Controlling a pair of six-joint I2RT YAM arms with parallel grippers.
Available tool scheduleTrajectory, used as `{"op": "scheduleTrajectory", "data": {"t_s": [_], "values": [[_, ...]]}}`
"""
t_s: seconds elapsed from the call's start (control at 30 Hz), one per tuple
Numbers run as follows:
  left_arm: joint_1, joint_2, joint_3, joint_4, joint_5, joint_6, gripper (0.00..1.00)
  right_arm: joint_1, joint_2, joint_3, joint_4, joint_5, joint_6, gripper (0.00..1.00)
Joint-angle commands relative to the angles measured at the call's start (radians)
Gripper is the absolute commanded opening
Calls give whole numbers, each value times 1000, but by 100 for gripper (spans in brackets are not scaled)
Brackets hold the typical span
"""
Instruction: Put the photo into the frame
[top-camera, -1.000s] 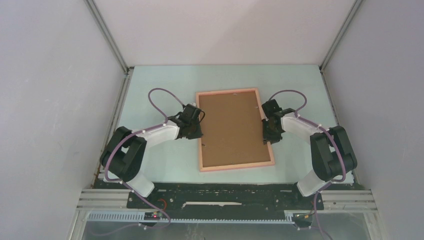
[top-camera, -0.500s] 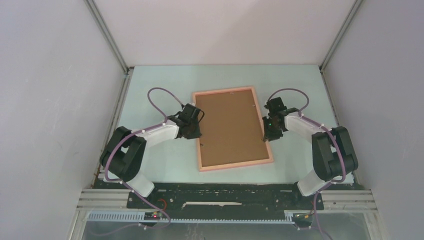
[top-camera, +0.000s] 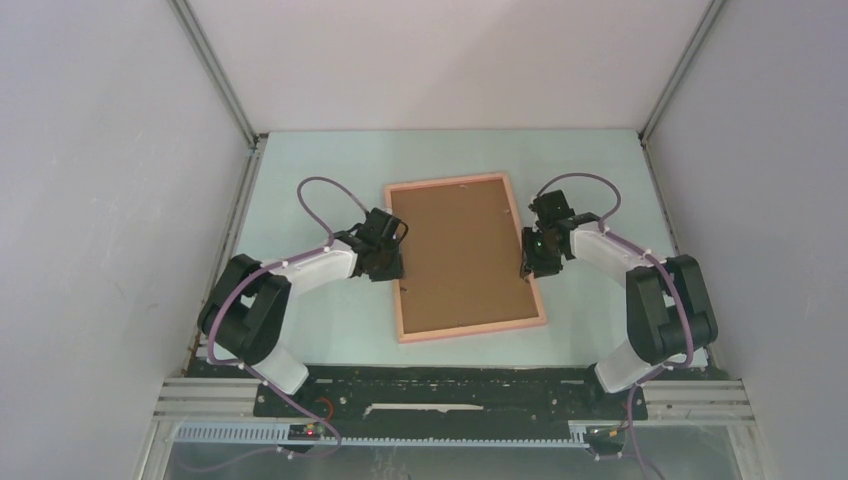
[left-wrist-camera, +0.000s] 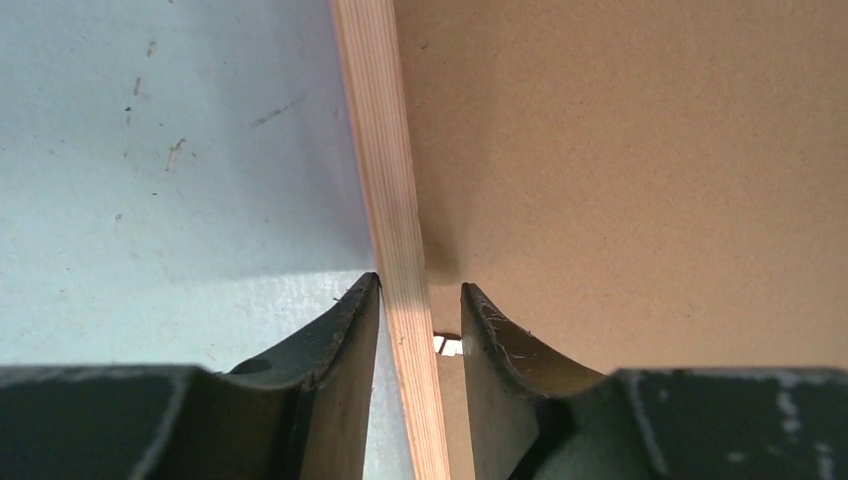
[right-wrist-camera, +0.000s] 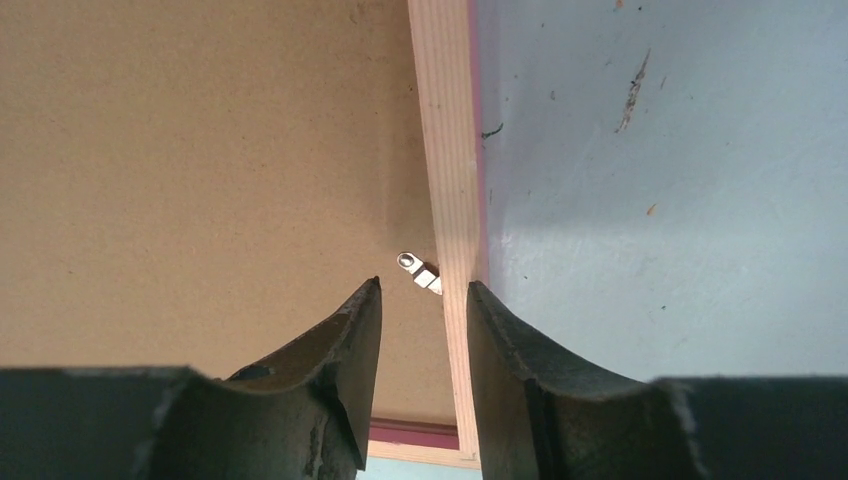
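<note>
Where the two arms are bolted at the near edge, a strip of bare table (top-camera: 330, 335) lies between their bases and the near rail of the frame (top-camera: 470, 328). The frame lies flat in the middle of the table, back side up, long sides running near to far, with a brown cardboard sheet (top-camera: 460, 255) filling its middle.

The left gripper (left-wrist-camera: 420, 290) straddles the frame's left rail about midway along. Its fingers are parted: the outer one is at the rail's table side, and the inner one stands off over the cardboard with a gap showing. The right gripper (right-wrist-camera: 425, 285) straddles the right rail in the same way. Its outer finger is at the rail's edge, its inner finger is over the cardboard, and a small metal tab (right-wrist-camera: 418, 270) lies just ahead of the tips. Neither pair is clamped on the wood.

Open table runs along both long sides of the frame, wider on the left. A further band lies beyond the far rail, up to the white walls (top-camera: 450, 60).

Compared with a second ago, the frame's far end has swung slightly to the left. The right fingers now sit a little farther along their rail, and the left ones have barely moved.
</note>
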Motion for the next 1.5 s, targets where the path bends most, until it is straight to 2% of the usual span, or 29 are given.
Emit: {"op": "scheduleTrajectory", "data": {"t_s": [0.0,0.07,0.23,0.47,0.8,1.03,1.1,1.17,1.2,1.27,1.3,1.47], "values": [[-2,-29,18,15,54,11,40,31,18,29,-54,80,6,47],[-1,-26,17,17,55,9,40,42,19,27,-71,99,2,49],[1,-31,13,18,55,13,40,59,27,27,-89,145,-17,45],[9,-25,19,20,55,16,40,93,50,45,-123,287,-19,53],[10,-22,20,22,55,16,40,91,95,73,-58,202,-17,51],[9,-22,16,24,55,15,40,87,122,80,-56,200,-20,50],[9,-21,13,27,55,14,40,87,127,79,-57,214,-20,47],[10,-20,13,31,80,10,40,84,134,80,-55,224,-18,39],[10,-20,12,32,84,9,40,84,134,81,-52,227,-17,30],[10,-20,10,32,85,9,40,86,137,80,-48,237,-22,7],[11,-21,10,32,85,10,40,86,141,81,-47,247,-23,0],[11,-21,5,32,84,9,39,85,141,77,-46,266,-33,0]]}}
